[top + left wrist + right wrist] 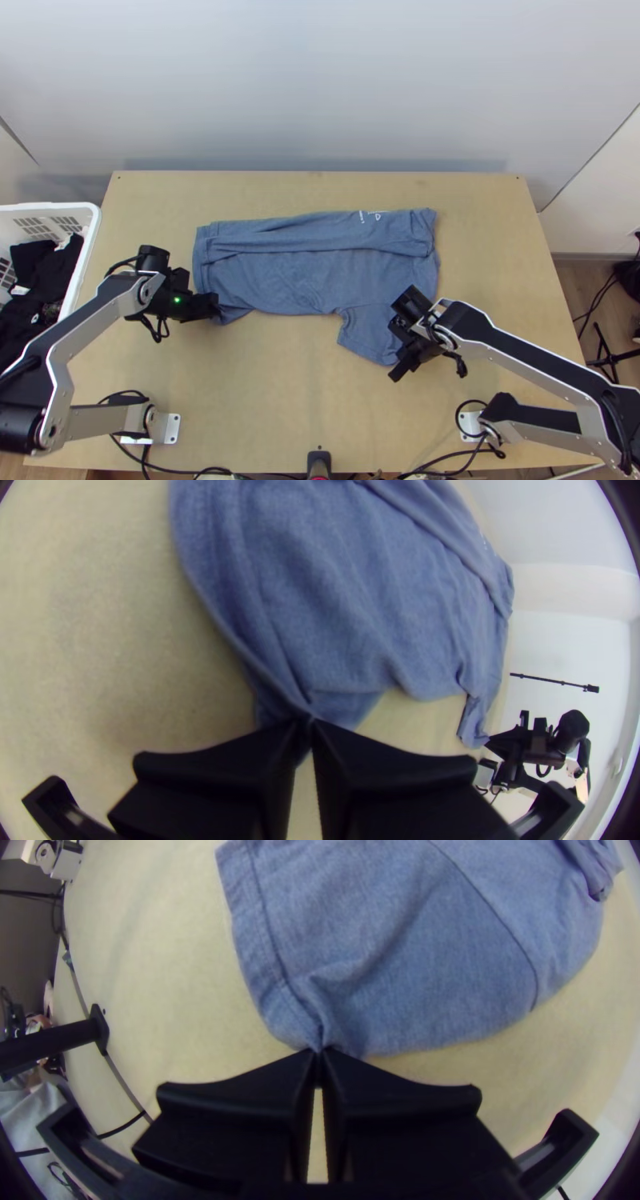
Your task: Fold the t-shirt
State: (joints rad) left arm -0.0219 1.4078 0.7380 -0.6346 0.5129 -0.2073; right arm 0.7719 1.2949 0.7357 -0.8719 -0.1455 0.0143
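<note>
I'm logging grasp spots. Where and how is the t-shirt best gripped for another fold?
Probably grip the t-shirt by its near-left corner and sleeve, from the table's near side: the sleeve juts out there, while the far edge lies folded over. The left gripper pinches that corner, the right gripper the sleeve's end.

Sleeve (427, 980) in right gripper (398, 374), apparently by hem

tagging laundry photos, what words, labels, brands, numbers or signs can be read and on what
White print on the blue fabric t-shirt: too small to read.
White mark on the black cloth in the white plastic basket: too small to read.
No legible text.
</note>
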